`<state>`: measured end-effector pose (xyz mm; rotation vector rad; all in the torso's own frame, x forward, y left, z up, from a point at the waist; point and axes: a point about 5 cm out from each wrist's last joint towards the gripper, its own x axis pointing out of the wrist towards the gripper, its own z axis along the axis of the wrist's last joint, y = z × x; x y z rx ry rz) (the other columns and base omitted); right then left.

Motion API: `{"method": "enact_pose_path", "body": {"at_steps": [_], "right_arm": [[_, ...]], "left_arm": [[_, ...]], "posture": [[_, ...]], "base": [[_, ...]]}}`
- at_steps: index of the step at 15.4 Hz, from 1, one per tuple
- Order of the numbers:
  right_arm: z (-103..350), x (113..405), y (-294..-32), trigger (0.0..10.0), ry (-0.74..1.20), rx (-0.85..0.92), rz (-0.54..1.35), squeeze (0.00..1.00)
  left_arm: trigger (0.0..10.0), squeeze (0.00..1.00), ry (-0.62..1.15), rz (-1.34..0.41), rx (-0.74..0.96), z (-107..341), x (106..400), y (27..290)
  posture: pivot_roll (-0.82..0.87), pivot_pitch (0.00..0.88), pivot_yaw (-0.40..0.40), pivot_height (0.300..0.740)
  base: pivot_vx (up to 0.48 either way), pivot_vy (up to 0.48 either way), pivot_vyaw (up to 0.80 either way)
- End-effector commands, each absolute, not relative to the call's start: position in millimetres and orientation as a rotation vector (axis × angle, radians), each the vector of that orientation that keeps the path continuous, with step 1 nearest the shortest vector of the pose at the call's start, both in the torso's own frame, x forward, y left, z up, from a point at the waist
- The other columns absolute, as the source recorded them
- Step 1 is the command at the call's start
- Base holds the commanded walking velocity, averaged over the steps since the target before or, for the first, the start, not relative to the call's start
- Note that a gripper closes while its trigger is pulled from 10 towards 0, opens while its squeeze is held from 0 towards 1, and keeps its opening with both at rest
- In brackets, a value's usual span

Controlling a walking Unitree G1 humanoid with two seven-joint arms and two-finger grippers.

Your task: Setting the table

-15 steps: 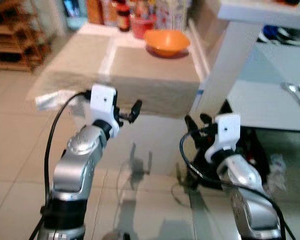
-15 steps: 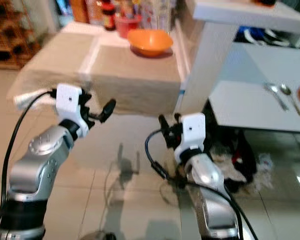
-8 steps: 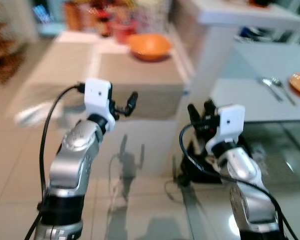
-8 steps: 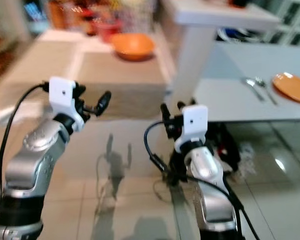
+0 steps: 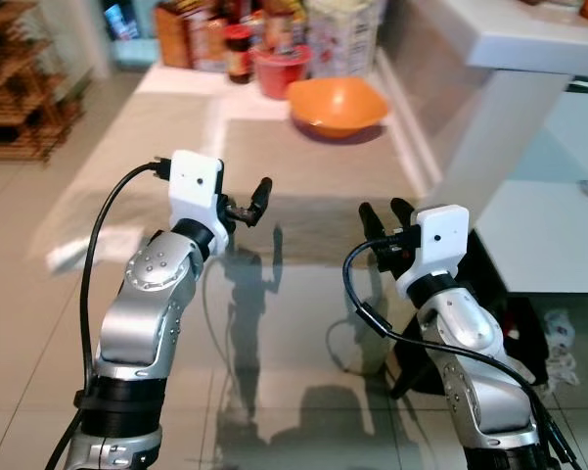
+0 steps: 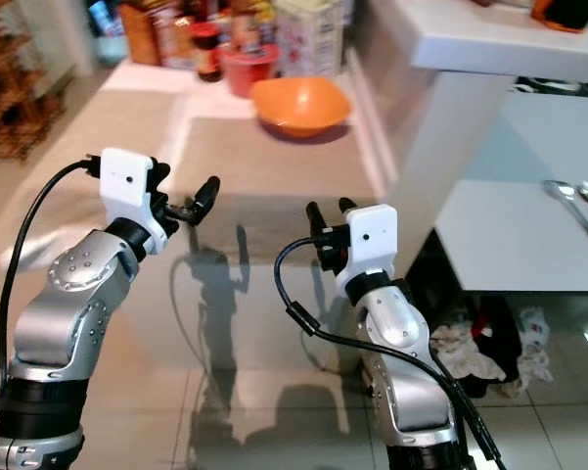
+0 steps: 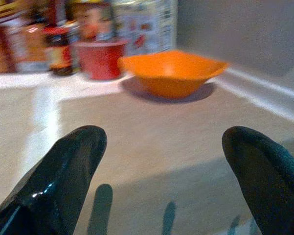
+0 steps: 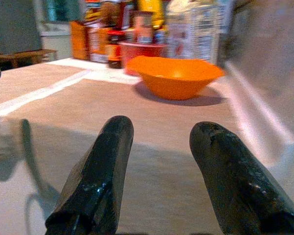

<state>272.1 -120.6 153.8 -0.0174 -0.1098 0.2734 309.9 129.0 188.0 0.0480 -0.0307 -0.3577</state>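
1. Sitting at upper centre of the head views, on the far part of the beige cloth-covered table [image 5: 303, 157]: the wide orange plastic bowl [image 5: 338, 105], upright and empty, with a red tub [image 5: 279, 70] and a dark sauce bottle [image 5: 240, 52] crowding just behind it in a row of boxes and jars.
2. Hovering at centre left of the frame over the near edge of the cloth: the left gripper [image 5: 243, 208], black fingers spread wide apart, nothing between them.
3. Hanging at centre right of the frame: the right gripper [image 5: 384, 220], fingers parted by a moderate gap and holding nothing.
4. Lying straight ahead of both grippers, well apart from each, with the bowl framed between the fingertips in either wrist view [image 7: 172, 72] [image 8: 173, 76]; showing no clear long axis, being roughly round with a flared rim.
5. Looking slightly nearer to the right gripper, since the bowl is standing above that arm's side of the picture; calling, probably, for a forward reach across bare cloth.
6. Resting at the right edge of the frame on a lower white surface [image 6: 499, 235]: metal cutlery [image 6: 572, 201].
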Motion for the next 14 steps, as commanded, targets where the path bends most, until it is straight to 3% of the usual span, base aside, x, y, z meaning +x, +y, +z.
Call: {"method": "enact_pose_path", "body": {"at_steps": [1, 8, 14], "right_arm": [[151, 273, -128, 10.0, -0.101, -0.029, 0.249, 0.0], [149, 270, -126, 10.0, -0.098, -0.033, 0.267, 0.0], [147, 268, -125, 10.0, -0.087, -0.043, 0.276, 0.0]], "left_arm": [[10.0, 0.0, -0.052, -0.397, 0.053, 193, 310, 119], [10.0, 0.0, -0.039, -0.393, 0.069, 191, 314, 119], [10.0, 0.0, -0.022, -0.293, 0.136, 190, 322, 131]], "posture": [[-0.02, 0.0, -0.04, 0.74], [-0.03, 0.0, -0.041, 0.74], [-0.03, 0.0, -0.044, 0.736]], "base": [[0.454, 0.0, 0.0], [0.456, 0.0, 0.0], [0.0, 0.0, -0.48]]}}
